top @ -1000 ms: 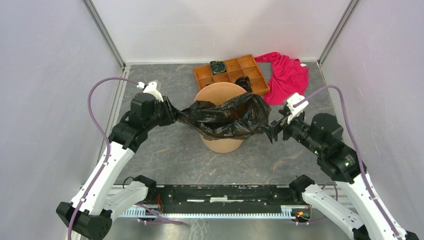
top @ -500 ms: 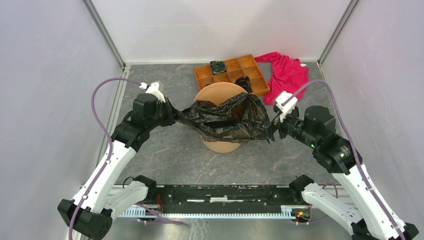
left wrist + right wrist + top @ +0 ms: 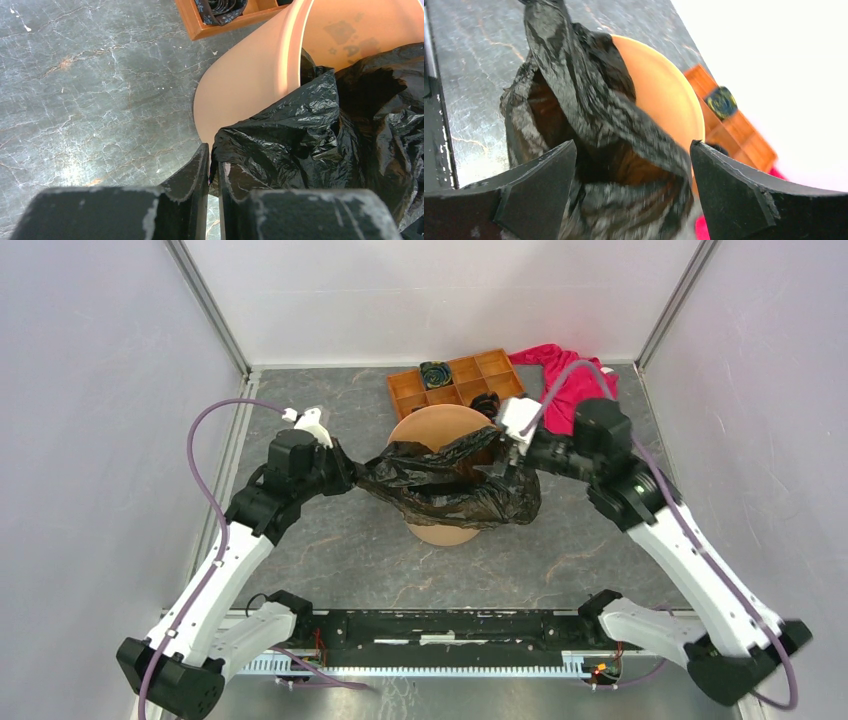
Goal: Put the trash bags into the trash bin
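Note:
The black crinkled trash bag (image 3: 450, 480) drapes over the front and right of the round light-orange trash bin (image 3: 440, 425), mouth partly open. My left gripper (image 3: 345, 472) sits at the bin's left side, shut on the bag's left edge. In the left wrist view the film (image 3: 320, 125) is pinched between the near-touching fingers (image 3: 192, 175), beside the bin wall (image 3: 250, 85). My right gripper (image 3: 505, 458) hovers open over the bin's right rim. In the right wrist view its jaws (image 3: 634, 150) stand wide apart above the bag's mouth (image 3: 574, 90) and the bin (image 3: 664, 95).
An orange compartment tray (image 3: 460, 380) with small black rolls (image 3: 436, 373) lies just behind the bin. A red cloth (image 3: 575, 380) lies at the back right. Enclosure walls stand close on the left, right and back.
The right arm swung left and back, from beside the bag's right end to over the bin's right rim, jaws still open. The left jaws narrowed onto the bag's edge.

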You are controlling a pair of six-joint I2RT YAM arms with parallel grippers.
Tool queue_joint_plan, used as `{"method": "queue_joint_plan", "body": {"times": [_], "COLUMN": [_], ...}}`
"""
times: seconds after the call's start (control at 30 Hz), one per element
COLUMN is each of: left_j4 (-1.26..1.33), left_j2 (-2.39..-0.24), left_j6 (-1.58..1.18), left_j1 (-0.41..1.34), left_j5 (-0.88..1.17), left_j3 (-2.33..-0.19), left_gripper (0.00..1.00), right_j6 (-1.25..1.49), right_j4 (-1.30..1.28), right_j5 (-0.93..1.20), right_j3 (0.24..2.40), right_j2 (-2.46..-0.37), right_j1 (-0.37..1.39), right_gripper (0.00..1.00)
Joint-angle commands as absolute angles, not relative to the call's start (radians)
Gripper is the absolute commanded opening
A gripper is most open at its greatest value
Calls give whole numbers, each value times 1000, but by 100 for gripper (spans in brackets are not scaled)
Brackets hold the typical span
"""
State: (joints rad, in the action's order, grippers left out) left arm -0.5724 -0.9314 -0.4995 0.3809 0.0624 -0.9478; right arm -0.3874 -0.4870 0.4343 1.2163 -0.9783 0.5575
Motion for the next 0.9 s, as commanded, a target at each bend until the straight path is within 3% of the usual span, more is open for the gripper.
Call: {"method": "queue_joint_plan", "body": {"times": [0.0,0.2,0.4,0.53,0.7,0.87], "left_j4": [-521,-512,-512,-507,-502,-518], "left_j2": [-913,-923,-923,-918,-915,-911], "left_j6": [-490,-483,-480,-489,-500,-497], "left_j1": [375,375,375,377,377,376], "left_j5": [89,108,114,121,122,118], "left_j3": [-943,-943,-935,-928,-922,-925], "left_gripper": [17,17,17,17,17,17], "right_j6": [-612,-790,-812,-766,-732,-610], "right_j4": [-391,-543,-444,-334,-287,-116], "right_j5": [665,590,525,430,347,155], "right_j3": [1316,1411,1326,1264,1259,1226], "right_j2": [-1134,-1299,-1309,-1305,-1320,-1304], "right_j1": [593,703,736,737,736,720], "right_gripper": [90,78,62,29,1,0]}}
